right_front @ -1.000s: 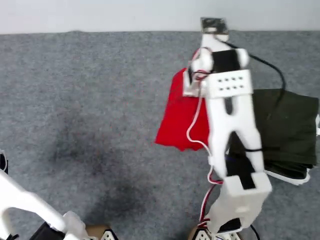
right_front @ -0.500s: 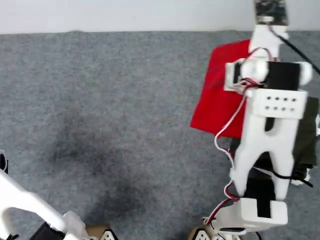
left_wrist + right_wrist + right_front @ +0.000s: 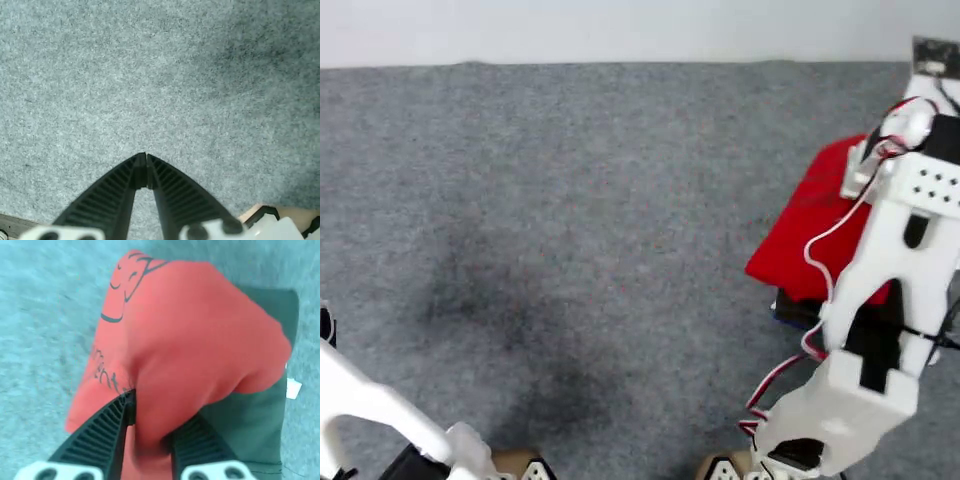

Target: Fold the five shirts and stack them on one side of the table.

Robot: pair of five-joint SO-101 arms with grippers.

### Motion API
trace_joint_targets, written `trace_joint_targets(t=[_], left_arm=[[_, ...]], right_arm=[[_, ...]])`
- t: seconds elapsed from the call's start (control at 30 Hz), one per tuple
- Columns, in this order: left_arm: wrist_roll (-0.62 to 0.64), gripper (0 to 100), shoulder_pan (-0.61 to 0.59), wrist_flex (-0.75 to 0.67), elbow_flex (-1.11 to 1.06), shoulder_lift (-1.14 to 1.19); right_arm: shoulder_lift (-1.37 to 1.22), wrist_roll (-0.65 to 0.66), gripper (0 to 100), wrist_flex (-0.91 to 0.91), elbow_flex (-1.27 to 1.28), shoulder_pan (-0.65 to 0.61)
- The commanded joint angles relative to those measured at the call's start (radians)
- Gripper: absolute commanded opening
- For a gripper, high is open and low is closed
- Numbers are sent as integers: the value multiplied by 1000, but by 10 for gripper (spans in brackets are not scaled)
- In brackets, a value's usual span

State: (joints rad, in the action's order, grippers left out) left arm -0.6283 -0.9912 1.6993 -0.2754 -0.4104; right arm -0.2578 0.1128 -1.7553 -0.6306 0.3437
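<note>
1. High view: The right arm (image 3: pixel 895 250) stands at the right side of the grey table (image 3: pixel 570 180). A red shirt (image 3: pixel 810 225) hangs under the arm's far end, near the table's right edge. A bit of a dark pile (image 3: pixel 797 308) peeks out from under the red shirt. The left arm (image 3: pixel 370 400) sits low at the near left corner, well apart from the shirts.
2. Left wrist view: The left gripper (image 3: pixel 146 162) is over the grey table. Its two fingers are pressed tip to tip.
3. Right wrist view: The right gripper (image 3: pixel 150 427) pinches the red shirt tight, and the cloth bunches up between its fingers. The red shirt has dark drawn lines on it. It is over a green shirt (image 3: pixel 250 440) that lies flat on the table. It is hard to tell if the two shirts touch. A small white tag (image 3: pixel 294 388) sticks out at the green shirt's edge.
</note>
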Motion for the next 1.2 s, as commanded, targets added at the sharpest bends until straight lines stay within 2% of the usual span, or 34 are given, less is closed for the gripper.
trace_joint_targets(t=[0.0,0.2,0.43,0.53,0.8,0.87,1.0,1.1,1.17], left_arm=[[5,8,5,5,7,-34],[5,8,5,6,7,-34],[5,8,5,8,5,-34],[5,8,5,8,5,-34],[5,8,5,8,5,-34],[5,8,5,8,5,-34],[5,8,5,9,5,-34],[5,8,5,9,5,-34],[5,8,5,9,5,-34]], right_arm=[[-85,58,9,-16,-9,79],[-211,201,36,42,-15,186],[-162,229,322,36,-17,246],[-122,276,372,36,-17,257],[84,299,351,7,-17,234],[110,299,275,-1,-15,206],[77,299,3,54,-14,183],[7,299,63,102,-14,213],[-54,304,46,159,-14,239]])
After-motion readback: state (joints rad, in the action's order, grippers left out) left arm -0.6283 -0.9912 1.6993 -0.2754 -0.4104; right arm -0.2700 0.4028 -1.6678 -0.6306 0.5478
